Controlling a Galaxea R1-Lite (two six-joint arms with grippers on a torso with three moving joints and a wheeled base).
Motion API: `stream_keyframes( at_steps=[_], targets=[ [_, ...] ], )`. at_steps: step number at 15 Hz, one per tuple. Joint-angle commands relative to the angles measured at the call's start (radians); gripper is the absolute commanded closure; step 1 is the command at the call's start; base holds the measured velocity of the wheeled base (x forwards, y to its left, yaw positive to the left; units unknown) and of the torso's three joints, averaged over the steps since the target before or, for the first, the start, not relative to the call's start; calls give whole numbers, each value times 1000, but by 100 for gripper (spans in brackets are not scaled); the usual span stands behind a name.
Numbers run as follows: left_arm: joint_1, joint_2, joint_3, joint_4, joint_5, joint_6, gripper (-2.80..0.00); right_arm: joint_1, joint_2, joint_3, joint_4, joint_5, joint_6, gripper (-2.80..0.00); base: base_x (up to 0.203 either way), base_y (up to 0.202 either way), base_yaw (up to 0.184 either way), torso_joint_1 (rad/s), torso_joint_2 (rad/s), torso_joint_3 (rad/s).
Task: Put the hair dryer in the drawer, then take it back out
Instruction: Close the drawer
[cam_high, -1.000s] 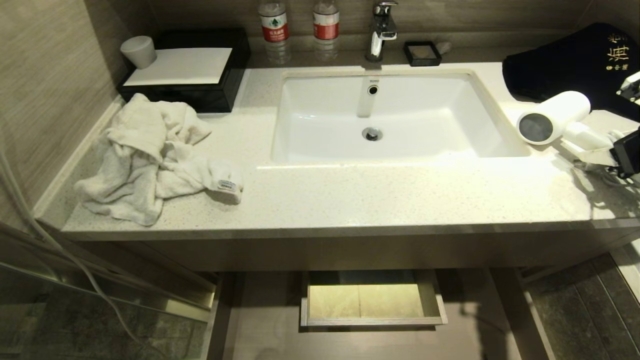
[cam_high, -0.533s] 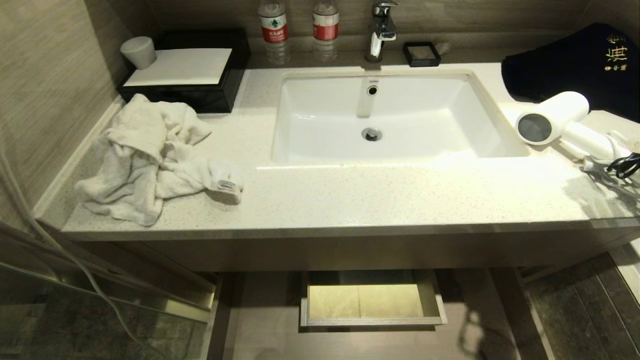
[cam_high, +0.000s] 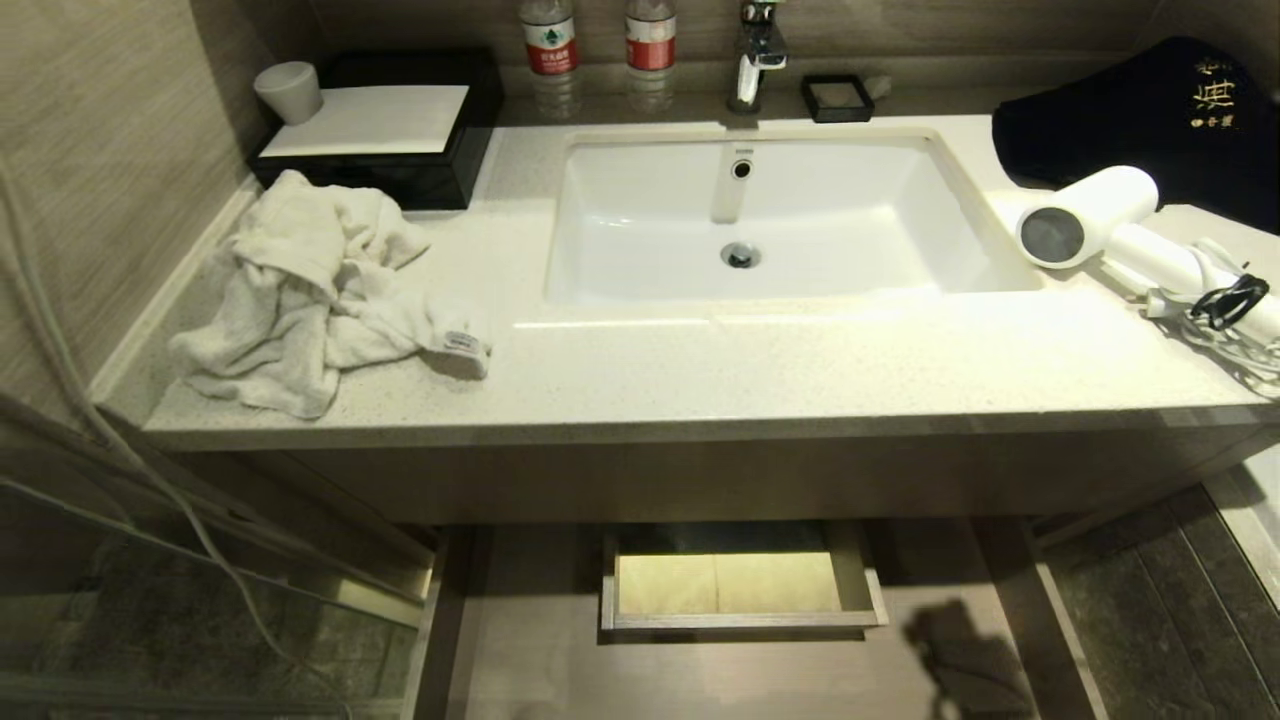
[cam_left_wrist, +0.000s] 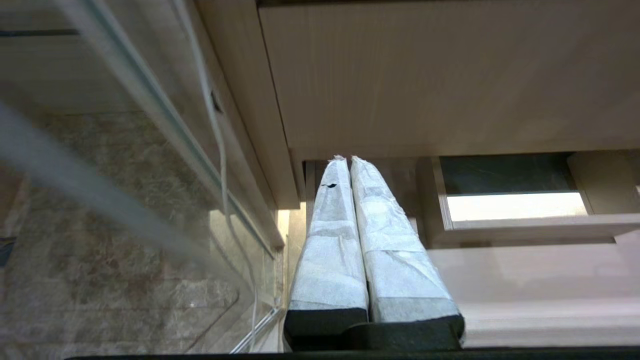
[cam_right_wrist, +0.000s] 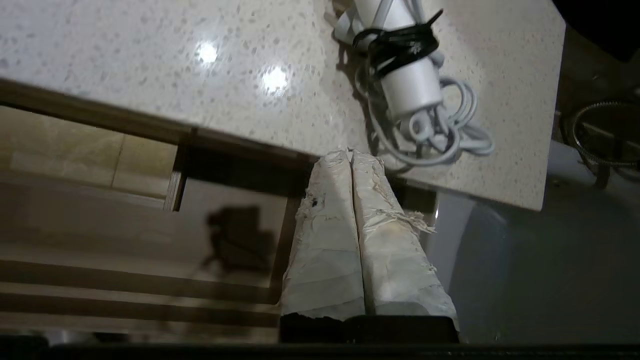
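lying on the speckled counter (cam_high: 760, 370) right of the one sink (cam_high: 650, 230) is one hair dryer (cam_high: 1090, 215). two bottles (cam_high: 548, 40), one towel (cam_high: 310, 290). one drawer (cam_high: 740, 585) open below. both grippers, left gripper (cam_left_wrist: 346, 161) and right gripper (cam_right_wrist: 350, 155), pressed together, empty.

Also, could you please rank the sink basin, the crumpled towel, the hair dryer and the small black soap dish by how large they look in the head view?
1. sink basin
2. crumpled towel
3. hair dryer; its handle runs to the frame's edge
4. black soap dish; it sits farthest back, which shrinks it somewhat
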Motion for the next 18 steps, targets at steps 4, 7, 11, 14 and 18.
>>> stream_keyframes(
  at_steps=[4,7,11,14,18],
  targets=[
    [0,1,2,0,0,0,0,0,-162,209,-6,-1,-1,0,0,0,0,-341,92,-235],
    [0,1,1,0,0,0,0,1,-211,274,-6,-3,0,0,0,0,0,-326,48,-273],
    [0,1,2,0,0,0,0,7,-253,339,-6,-38,2,0,0,0,0,-305,27,-278],
    [0,1,1,0,0,0,0,12,-294,392,-8,-37,9,0,0,0,0,-294,372,74],
    [0,1,2,0,0,0,0,29,-311,438,-7,-39,10,0,0,0,0,-294,542,241]
  ],
)
